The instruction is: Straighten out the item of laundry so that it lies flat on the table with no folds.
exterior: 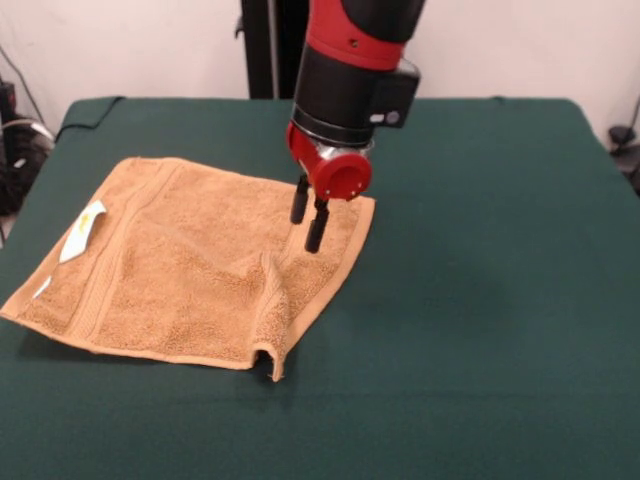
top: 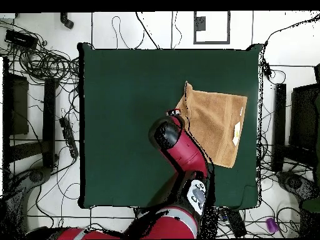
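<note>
The orange-tan towel [exterior: 190,270] lies spread on the left half of the green table [exterior: 480,300]. Its white care label [exterior: 82,230] faces up near the left edge. A raised fold [exterior: 272,310] runs to the towel's front corner, which curls up off the cloth. My gripper [exterior: 306,232] is over the towel's right edge, fingers pointing down and wide open, with nothing between them. In the overhead view the towel [top: 215,125] lies right of the arm's head [top: 167,132], which hides the gripper.
The robot's black pedestal [exterior: 270,50] stands at the table's far side. Cables and equipment [top: 44,69] lie on the floor around the table [top: 125,125]. Bare green cloth stretches right of the towel.
</note>
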